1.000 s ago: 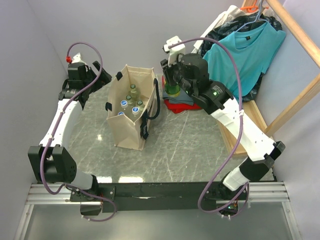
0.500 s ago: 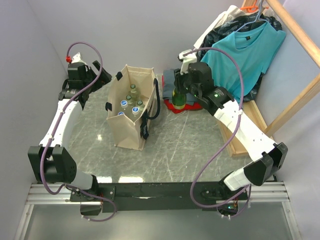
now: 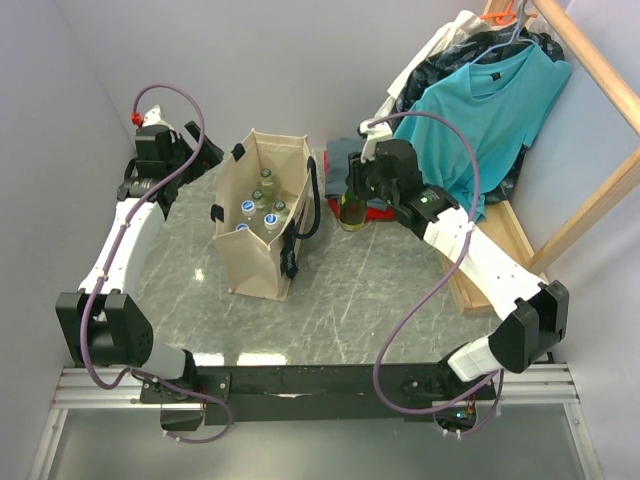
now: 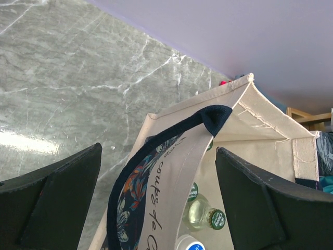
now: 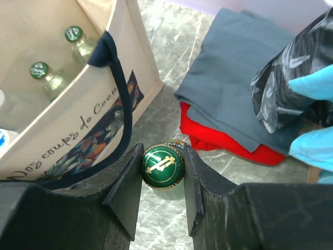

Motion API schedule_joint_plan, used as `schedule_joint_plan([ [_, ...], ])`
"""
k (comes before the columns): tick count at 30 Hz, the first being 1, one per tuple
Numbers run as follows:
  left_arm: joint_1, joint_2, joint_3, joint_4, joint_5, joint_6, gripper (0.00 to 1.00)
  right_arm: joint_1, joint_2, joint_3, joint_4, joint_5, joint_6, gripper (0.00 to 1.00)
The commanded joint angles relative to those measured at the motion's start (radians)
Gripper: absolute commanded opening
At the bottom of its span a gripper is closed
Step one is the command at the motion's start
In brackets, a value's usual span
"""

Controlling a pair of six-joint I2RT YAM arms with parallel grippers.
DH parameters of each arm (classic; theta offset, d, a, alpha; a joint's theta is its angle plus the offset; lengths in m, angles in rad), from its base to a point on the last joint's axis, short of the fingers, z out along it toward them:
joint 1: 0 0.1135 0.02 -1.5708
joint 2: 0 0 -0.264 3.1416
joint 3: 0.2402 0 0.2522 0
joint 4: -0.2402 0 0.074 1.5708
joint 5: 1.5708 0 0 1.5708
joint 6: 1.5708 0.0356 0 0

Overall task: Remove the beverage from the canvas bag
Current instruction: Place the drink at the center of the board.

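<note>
Already outside the bag: beverage bottle (image 5: 163,165) gripped by the right arm

Seen from above, a grey marble worktop (image 3: 370,290) carries a tall beige canvas bag (image 3: 262,262) with black handles. It stands upright and open in the far-left part of the worktop. Several more capped bottles (image 3: 262,208) stand inside it, some with green caps and some with blue.

The right end effector (image 5: 162,179) is clenched on the neck of the beverage bottle, a glass one with a green and gold cap. One finger presses against each side. The bottle is upright, outside the bag and just to its right, near the far edge of the worktop. Whether its base touches the worktop cannot be told.

Just beyond the bottle lies a folded grey-blue cloth (image 5: 234,99) on top of a red cloth (image 5: 223,145). A teal shirt (image 3: 490,100) hangs at the far-right corner.

The left end effector (image 4: 158,200) is released, its fingers spread wide. It hovers by the bag's far-left side, above one black handle (image 4: 156,151), gripping nothing.
</note>
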Motion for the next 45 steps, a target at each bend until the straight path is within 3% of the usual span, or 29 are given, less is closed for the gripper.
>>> schedule_joint_plan([
  [1, -0.003, -0.036, -0.017, 0.032, -0.01, -0.01, 0.96, -0.001, -0.032, 0.011, 0.219, 0.006, 0.022, 0.0],
  [18, -0.003, -0.036, -0.024, 0.043, -0.006, -0.016, 0.96, -0.032, 0.037, -0.132, 0.4, -0.046, 0.075, 0.0],
  [45, -0.003, -0.027, -0.017, 0.029, -0.023, -0.01, 0.96, -0.023, 0.201, -0.022, 0.406, -0.055, 0.035, 0.0],
])
